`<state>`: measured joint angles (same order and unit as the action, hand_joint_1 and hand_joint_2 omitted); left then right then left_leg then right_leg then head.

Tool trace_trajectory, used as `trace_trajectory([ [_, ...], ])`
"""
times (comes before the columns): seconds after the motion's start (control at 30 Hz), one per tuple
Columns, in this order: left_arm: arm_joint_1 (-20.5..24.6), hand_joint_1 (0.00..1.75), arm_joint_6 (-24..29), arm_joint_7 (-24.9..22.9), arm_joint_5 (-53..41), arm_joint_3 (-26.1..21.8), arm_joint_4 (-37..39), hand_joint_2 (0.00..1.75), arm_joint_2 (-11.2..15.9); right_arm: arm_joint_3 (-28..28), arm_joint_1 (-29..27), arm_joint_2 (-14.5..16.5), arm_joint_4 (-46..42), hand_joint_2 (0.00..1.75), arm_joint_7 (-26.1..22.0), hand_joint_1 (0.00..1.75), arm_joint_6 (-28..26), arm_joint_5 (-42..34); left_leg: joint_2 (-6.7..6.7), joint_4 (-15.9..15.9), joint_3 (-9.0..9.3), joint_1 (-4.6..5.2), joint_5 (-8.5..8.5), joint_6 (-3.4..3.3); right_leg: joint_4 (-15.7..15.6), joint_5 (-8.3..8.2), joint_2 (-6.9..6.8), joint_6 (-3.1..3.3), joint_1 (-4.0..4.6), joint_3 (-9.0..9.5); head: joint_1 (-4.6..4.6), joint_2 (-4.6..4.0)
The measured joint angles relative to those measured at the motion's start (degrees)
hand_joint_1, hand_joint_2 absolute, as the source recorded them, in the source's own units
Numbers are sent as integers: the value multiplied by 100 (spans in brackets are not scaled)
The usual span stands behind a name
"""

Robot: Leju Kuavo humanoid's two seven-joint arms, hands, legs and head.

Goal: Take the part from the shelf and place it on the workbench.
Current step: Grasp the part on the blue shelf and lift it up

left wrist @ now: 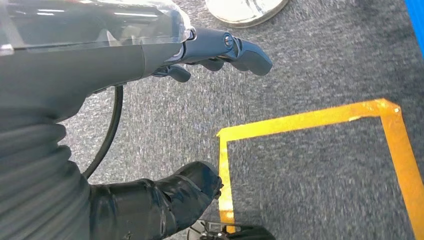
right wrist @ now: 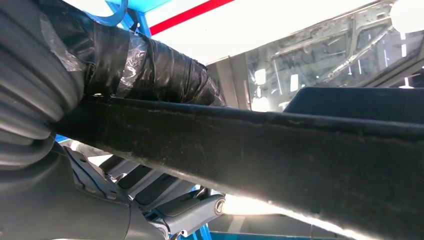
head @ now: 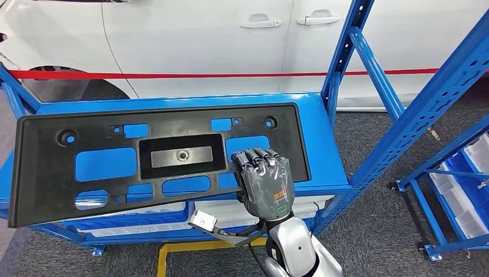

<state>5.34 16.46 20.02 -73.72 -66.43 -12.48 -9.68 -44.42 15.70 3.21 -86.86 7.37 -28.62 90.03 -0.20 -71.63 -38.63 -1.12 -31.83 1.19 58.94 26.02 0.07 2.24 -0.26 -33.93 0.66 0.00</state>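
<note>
Over the blue shelf (head: 323,124), one black plastic part (head: 155,161), long and flat with cut-outs, is held at its near right edge by the right robot hand (head: 264,179), fingers over the top face. Left robot hand (left wrist: 220,50) hangs unclenched, holding nothing, over grey floor (left wrist: 310,70). Handling advice: the long unsupported end should be kept level and the blue upright (head: 346,52) cleared during withdrawal.

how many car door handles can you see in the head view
2, both on the white car behind the blue shelf: one door handle left of the door seam, the other right of it. More may lie outside the picture.
</note>
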Motion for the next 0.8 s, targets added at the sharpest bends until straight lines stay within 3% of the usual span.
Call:
trace_trajectory([
  [0.07,7,0,9,-7,0,-1,0,175,1,45,-7,2,-2,175,1,175,-1,0,-1,802,404,10,356,-30,34,11,6,-20,11,-7,0,0],
  [0.13,15,0,15,-13,-1,-1,0,175,2,91,-8,4,-3,175,8,175,-2,0,-9,1255,613,30,478,-79,63,11,10,-68,30,-34,4,0],
  [0.23,9,0,19,-25,-2,-1,0,175,-7,143,-11,9,-2,175,14,175,-3,0,-9,1325,607,27,514,-178,72,-8,15,-156,34,-58,9,0],
  [0.27,9,0,19,-28,-2,-2,0,175,-13,160,-13,12,-2,175,14,175,-3,0,-2,1344,602,14,541,-222,139,57,16,-184,31,-86,12,0],
  [0.33,14,0,21,-32,-3,-2,0,175,-21,197,-21,17,2,175,13,175,-4,0,12,1372,578,-3,588,-296,595,383,18,-233,8,-276,14,0],
  [0.4,14,0,29,-39,-5,-2,0,175,-20,223,-41,17,20,175,13,175,-4,0,15,1361,530,2,608,-323,1316,761,15,-274,-12,-574,16,0],
  [0.43,13,0,36,-43,-6,-2,0,175,-20,233,-56,17,33,175,13,175,-4,0,16,1351,509,4,614,-325,1553,839,14,-288,-20,-660,16,0],
  [0.47,13,0,44,-46,-9,-2,0,175,-20,243,-68,17,44,175,13,175,-4,0,17,1338,492,4,618,-324,1595,811,13,-294,-27,-651,16,0],
  [0.5,11,0,53,-50,-14,-2,0,175,-23,252,-75,17,51,175,13,175,-4,0,17,1325,482,4,621,-322,1419,685,12,-291,-33,-530,16,0],
  [0.57,9,0,68,-59,-28,-2,0,175,-32,263,-68,19,56,175,10,175,-4,0,13,1304,472,9,628,-300,658,357,12,-257,-34,-92,16,0],
  [0.63,13,0,77,-66,-42,-2,0,175,-39,270,-50,27,59,175,4,175,-5,0,9,1289,450,26,648,-244,131,207,16,-210,-8,163,15,0],
  [0.73,17,0,85,-71,-52,-2,0,175,-40,280,-41,37,63,175,1,175,-4,0,9,1305,422,33,684,-139,39,161,17,-129,2,145,13,0],
  [0.8,16,0,87,-72,-56,-2,0,175,-36,287,-35,53,64,175,1,175,-4,0,10,1119,336,24,510,-85,-5,98,3,-42,-29,125,7,0],
])
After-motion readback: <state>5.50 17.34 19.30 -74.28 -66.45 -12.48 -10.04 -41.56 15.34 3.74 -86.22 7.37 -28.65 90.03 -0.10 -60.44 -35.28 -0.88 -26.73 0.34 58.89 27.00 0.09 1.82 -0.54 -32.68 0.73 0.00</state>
